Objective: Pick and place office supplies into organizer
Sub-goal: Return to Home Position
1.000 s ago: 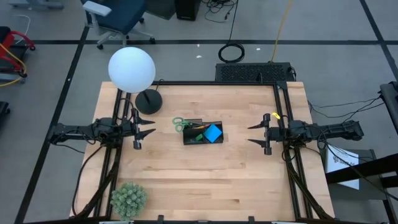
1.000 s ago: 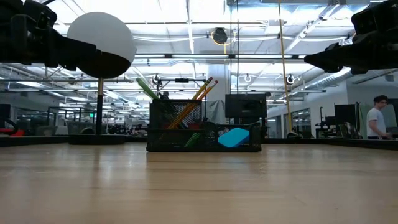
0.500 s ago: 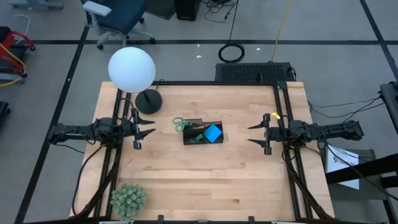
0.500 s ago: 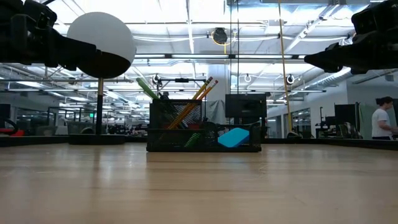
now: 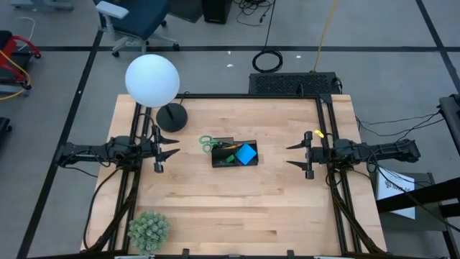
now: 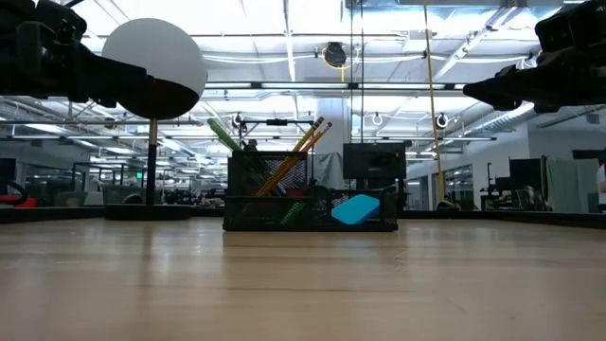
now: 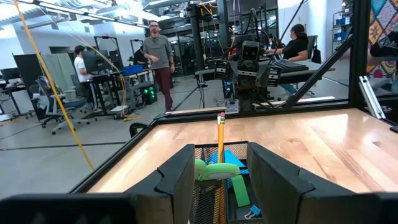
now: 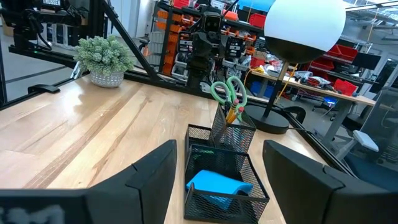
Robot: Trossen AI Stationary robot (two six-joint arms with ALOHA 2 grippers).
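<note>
Left fingers [image 5: 169, 137] and right fingers [image 5: 297, 145] gape beside rectangular wire-mesh organizer [image 5: 220, 162].

- The right gripper [image 8: 219, 147] has its two dark fingers [image 8: 149, 174] spread wide, well above the worktop [image 8: 112, 124].
- Ahead of it stands the black mesh organizer [image 8: 239, 138].
- A blue pad [image 8: 214, 185] lies in its low compartment.
- Green-handled scissors [image 8: 229, 90] and pencils [image 8: 231, 114] stand in its taller section.
- The lamp [image 8: 305, 25] stands beyond it.
- A plant [image 8: 104, 56] sits near the worktop's edge.

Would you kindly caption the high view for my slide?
Left gripper and right gripper, jaws open, flank the filled organizer.
</note>
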